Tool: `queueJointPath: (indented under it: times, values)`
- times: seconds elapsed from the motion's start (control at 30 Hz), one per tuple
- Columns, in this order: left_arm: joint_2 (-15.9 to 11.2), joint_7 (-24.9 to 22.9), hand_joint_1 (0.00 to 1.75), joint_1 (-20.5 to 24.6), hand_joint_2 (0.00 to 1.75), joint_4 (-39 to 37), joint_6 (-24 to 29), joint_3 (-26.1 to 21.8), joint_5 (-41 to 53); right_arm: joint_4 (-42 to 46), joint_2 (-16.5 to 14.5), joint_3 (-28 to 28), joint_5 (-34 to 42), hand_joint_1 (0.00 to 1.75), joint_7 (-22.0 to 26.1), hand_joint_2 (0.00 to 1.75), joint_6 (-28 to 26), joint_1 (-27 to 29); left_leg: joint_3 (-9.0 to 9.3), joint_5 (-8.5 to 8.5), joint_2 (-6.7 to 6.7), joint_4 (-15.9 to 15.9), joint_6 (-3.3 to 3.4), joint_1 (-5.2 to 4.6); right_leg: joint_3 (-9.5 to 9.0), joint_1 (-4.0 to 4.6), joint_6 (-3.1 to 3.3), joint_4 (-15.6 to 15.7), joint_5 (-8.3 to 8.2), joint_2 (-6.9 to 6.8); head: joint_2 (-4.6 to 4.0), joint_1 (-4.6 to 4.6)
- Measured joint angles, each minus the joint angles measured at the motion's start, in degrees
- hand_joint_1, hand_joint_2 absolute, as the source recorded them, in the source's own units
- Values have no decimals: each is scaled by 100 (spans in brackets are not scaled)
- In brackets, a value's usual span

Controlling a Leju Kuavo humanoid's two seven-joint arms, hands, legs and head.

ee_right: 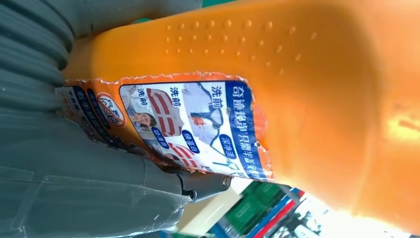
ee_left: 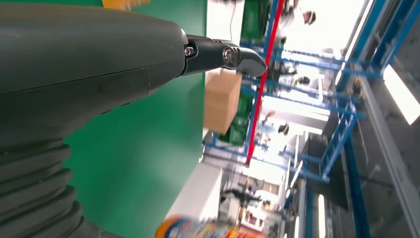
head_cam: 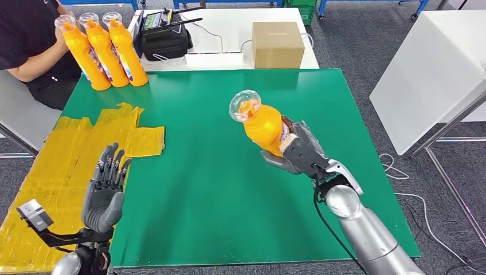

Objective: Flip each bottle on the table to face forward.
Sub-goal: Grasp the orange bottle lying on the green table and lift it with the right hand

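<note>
As you look down from the head view, your right hand [head_cam: 301, 150] grips an orange bottle [head_cam: 261, 122] around its lower body and holds it lifted above the middle of the green tabletop [head_cam: 218, 189], tilted so that its clear cap [head_cam: 245, 106] points up and toward the far left. Your left hand [head_cam: 106, 186] stands near the front left edge, palm upright, fingers apart and holding nothing, just over the border between the green surface and a patch of yellow tape [head_cam: 63, 166]. At the far left corner three more orange bottles [head_cam: 103, 51] stand side by side, touching one another, and a person [head_cam: 31, 43] in a black shirt has a hand on them. Beyond the tabletop you can see a black device [head_cam: 166, 34] and a cardboard box [head_cam: 277, 44] on a white table [head_cam: 229, 57].

In the left wrist view, your left hand's grey cover and one dark finger [ee_left: 233, 57] stretch out over the green surface with nothing in the grasp; the cardboard box [ee_left: 222, 99] lies past the fingertip.

In the right wrist view, the orange bottle [ee_right: 307, 79] lies against the grey palm, and its torn blue and white label [ee_right: 198, 126] faces the camera.
</note>
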State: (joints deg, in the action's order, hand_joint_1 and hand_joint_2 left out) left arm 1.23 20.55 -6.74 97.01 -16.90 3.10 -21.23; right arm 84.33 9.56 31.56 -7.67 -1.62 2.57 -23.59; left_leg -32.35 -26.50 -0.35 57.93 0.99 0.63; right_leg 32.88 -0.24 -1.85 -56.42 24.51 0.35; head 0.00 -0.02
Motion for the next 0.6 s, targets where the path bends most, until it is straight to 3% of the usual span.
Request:
queueJointPath:
  times: [0.27,0.6]
  values:
    - [23,26,0,54,175,56,60,397,-6,-71,-335,218,77,175,-36,175,-34,-210,-4,0,-2,0,0,1,0,2,0,-2,0,0,0,2]
    - [43,8,0,365,175,28,164,736,-77,-965,-1287,857,259,175,-146,175,-92,-634,-1,2,-2,-1,-3,2,2,6,0,-4,0,1,0,0]
